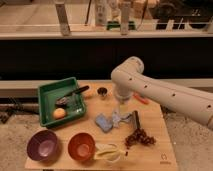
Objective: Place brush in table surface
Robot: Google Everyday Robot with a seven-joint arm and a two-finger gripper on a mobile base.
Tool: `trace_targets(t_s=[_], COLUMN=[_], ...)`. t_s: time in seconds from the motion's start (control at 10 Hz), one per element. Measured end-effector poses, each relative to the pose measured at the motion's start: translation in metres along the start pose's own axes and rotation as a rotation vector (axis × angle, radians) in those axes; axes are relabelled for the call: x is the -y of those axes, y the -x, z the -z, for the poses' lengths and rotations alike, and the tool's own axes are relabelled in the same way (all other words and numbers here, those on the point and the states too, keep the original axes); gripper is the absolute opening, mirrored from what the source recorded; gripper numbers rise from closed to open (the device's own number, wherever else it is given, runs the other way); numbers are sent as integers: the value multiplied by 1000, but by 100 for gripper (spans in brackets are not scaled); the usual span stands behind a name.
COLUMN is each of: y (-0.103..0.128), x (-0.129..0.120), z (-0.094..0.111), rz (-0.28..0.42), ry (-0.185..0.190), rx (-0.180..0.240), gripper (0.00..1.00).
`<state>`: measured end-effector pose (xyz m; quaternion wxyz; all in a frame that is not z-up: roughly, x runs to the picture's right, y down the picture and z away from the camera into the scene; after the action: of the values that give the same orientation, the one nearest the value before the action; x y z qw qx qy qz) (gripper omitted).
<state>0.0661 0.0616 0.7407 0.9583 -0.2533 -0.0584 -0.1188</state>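
Observation:
The brush (73,95) lies in the green tray (47,93) at the table's back left. Its greyish head is inside the tray and its black handle sticks out over the tray's right rim. The light-brown wooden table surface (155,120) carries everything. My gripper (121,108) hangs from the white arm over the middle of the table, high above a blue-grey packet (106,121). It is to the right of the brush and well apart from it, holding nothing that I can see.
An orange ball (59,113) lies in the tray. A small dark cup (101,92), an orange-red stick (142,99), a short dark bar (135,120), grapes (139,137), a banana (108,151), a purple bowl (43,145) and an orange bowl (81,146) sit on the table.

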Motion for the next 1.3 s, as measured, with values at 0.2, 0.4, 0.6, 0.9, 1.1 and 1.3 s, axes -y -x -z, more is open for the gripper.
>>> trace_targets(t_s=[0.2,0.4,0.6,0.9,1.1,1.3], y=[16,20,32,48,52,60], x=[13,19,31,55,53,61], z=[-6,-10,-15,-27,-33,-40], rz=[17,27,43,62,68,86], ry=[-2,-1,-5,-7,0,4], rx=[11,13,24,32,41,51], gripper=[80,80,80,80,80,80])
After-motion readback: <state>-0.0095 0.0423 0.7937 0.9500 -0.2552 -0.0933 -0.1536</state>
